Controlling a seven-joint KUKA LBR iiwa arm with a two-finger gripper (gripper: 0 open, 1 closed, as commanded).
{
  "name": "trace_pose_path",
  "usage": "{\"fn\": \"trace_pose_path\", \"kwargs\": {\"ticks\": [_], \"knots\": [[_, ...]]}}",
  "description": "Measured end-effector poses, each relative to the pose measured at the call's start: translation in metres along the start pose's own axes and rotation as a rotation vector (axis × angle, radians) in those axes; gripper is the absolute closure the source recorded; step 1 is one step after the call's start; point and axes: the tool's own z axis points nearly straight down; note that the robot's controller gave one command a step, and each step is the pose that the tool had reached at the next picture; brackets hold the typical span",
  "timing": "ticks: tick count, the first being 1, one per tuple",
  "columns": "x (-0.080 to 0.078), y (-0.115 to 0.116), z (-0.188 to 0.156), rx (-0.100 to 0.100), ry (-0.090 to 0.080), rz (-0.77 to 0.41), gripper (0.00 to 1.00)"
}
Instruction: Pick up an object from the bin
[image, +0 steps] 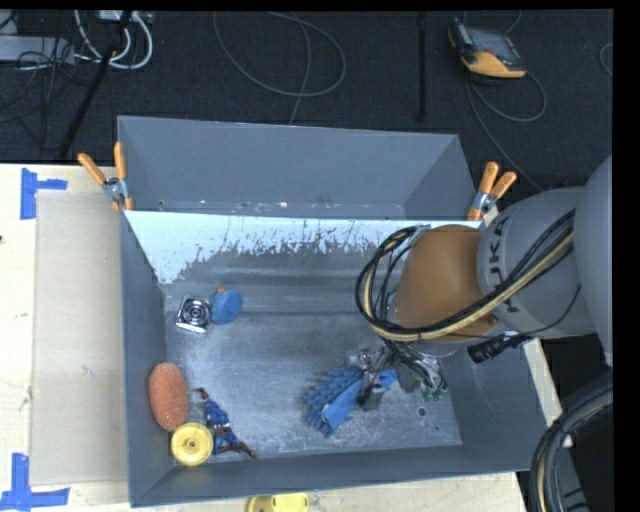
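Observation:
My gripper (378, 385) is low in the bin's right half, under the orange wrist cover, with its fingers down at the right end of a blue brush-like thing (338, 397) that lies on the floor pointing to the lower left. The fingertips sit at the brush's handle end; I cannot make out whether they close on it.
At the bin's left wall lie an orange oval sponge-like piece (168, 394), a yellow round wheel with a small blue-and-dark clip thing (200, 438), and, farther back, a silver metal part beside a blue ball (208, 310). The arm and cables cover the right side.

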Motion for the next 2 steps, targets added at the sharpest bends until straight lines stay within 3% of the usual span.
{"fn": "trace_pose_path", "kwargs": {"ticks": [1,2], "knots": [[0.0,0.0,0.0,0.0,0.0,-0.001,1.0],[-0.003,0.0,-0.163,0.0,0.002,-0.011,1.0]]}}
